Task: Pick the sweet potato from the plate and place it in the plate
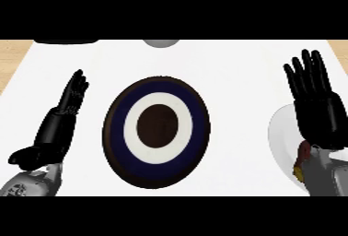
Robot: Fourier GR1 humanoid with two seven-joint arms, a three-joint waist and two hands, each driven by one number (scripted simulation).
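At far left, the left hand (66, 108) rests with fingers straight and pressed together. Just to its right lies one dark plate (115, 138) ringed blue and white. Further right, the right hand (314, 99), fingers straight and slightly spread, hovers over one pale plate (280, 133). Beneath its wrist peeks one reddish sweet potato (304, 154), mostly hidden. It is probably stiff, fairly heavy and rough-skinned; grasp across its middle.

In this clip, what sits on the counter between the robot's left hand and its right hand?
In the head view, one dark plate with blue and white rings lies between the open left hand and the open right hand, touching neither; bare white counter flanks it.
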